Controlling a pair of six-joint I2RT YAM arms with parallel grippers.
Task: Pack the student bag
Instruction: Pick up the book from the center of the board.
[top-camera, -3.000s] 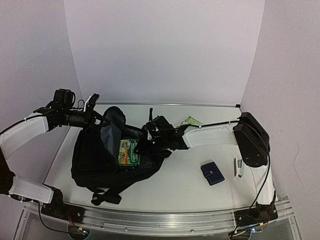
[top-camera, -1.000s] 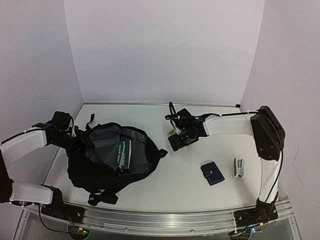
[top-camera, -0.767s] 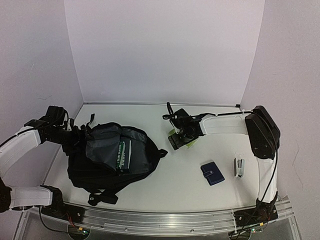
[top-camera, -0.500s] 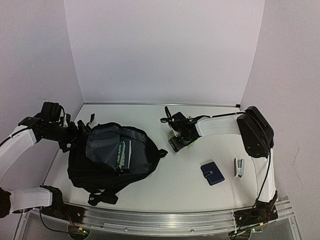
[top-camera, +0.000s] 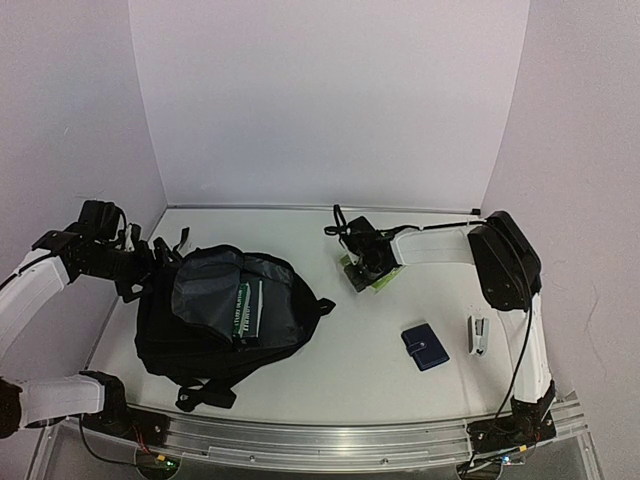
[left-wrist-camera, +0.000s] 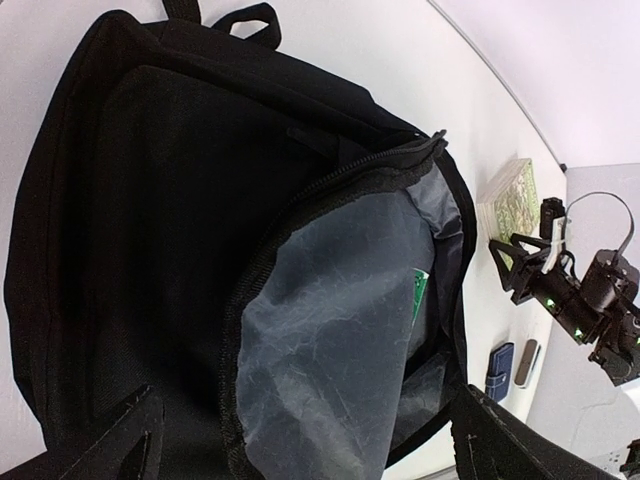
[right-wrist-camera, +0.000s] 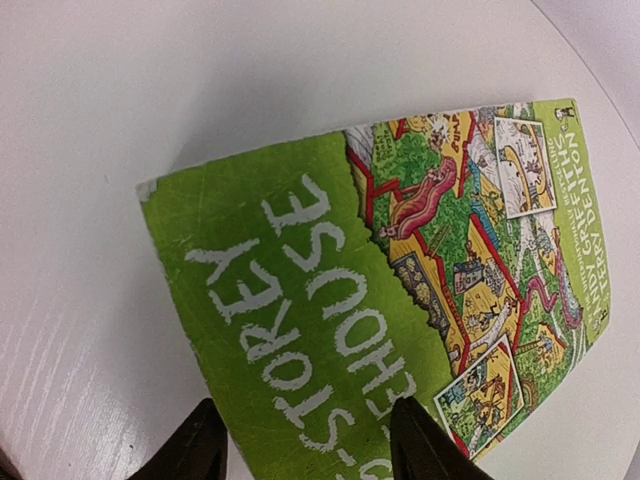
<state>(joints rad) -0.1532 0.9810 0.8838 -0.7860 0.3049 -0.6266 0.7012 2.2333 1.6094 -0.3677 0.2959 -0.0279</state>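
Right gripper (right-wrist-camera: 305, 415): jaws about half closed and narrowing, astride the near end of the green book (right-wrist-camera: 400, 290), which lies flat on the table (top-camera: 380, 375). Can't tell if the fingers are biting yet or just resting on the cover. Left gripper (left-wrist-camera: 308, 410): jaws wide, holding nothing, hanging just off the top-left edge of the student bag (top-camera: 180, 345). What changed: a few seconds ago left was holding the flap up while right was at the bag mouth. Now one book (top-camera: 248, 312) sits inside against the grey lining, left has let go and backed toward the left wall, and right has swung out to the second book at rear centre. So my read is first item packed, second pick in progress. The bag lies left of centre, mouth open toward the right. With the flap released the lining sags over the left half, so the gap along the zipper edge looks tighter; left may need to lift it again. Bare table between book and bag gives a straight run. The wallet (top-camera: 425, 346) and stapler (top-camera: 479, 335) sit near the front right, well off that line.
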